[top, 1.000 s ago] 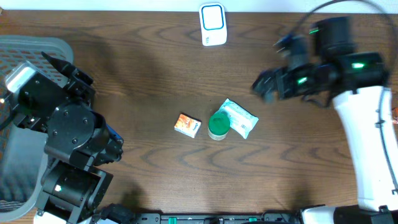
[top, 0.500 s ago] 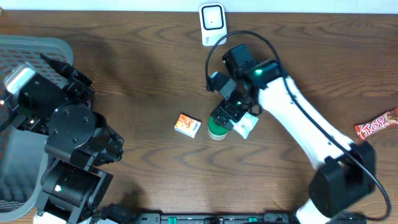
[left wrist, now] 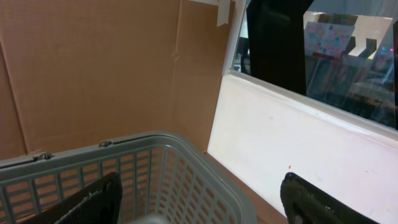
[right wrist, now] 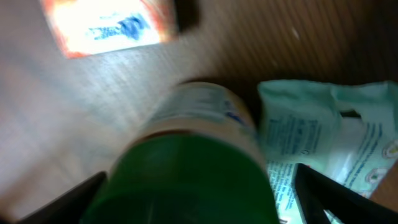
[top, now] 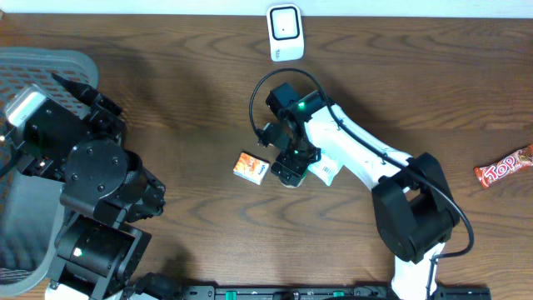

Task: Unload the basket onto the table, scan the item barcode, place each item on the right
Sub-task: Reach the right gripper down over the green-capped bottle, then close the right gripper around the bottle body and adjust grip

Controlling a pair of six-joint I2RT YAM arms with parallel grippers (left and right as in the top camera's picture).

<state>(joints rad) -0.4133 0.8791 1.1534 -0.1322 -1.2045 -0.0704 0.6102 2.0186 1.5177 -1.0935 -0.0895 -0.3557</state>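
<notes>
Now the right gripper (top: 289, 167) is found over the middle of the table (top: 166, 83), whereas a second ago it was held high right of the middle, and half a second ago it was slightly further up and to the right above the same cluster of items. With the arm swung inward, a red candy bar (top: 504, 167) is exposed at the right edge. The left gripper (left wrist: 199, 205) is unchanged, kept above the grey basket (top: 50, 62) with its jaws apart and nothing between them.

The green-lidded jar (right wrist: 186, 168) is seen in the right wrist view directly between the right gripper's two fingers (right wrist: 81, 196), which are spread to either side of it. Whether either finger touches it cannot be told, as the view is blurred. The jar stands at the table's centre, just beside an orange box (top: 251, 167) on its left and against a pale green packet (top: 325, 171) on its right. The white scanner (top: 285, 32) is well apart, at the far edge.

The jar is shown with a dark green lid and a pale label with blue print.
</notes>
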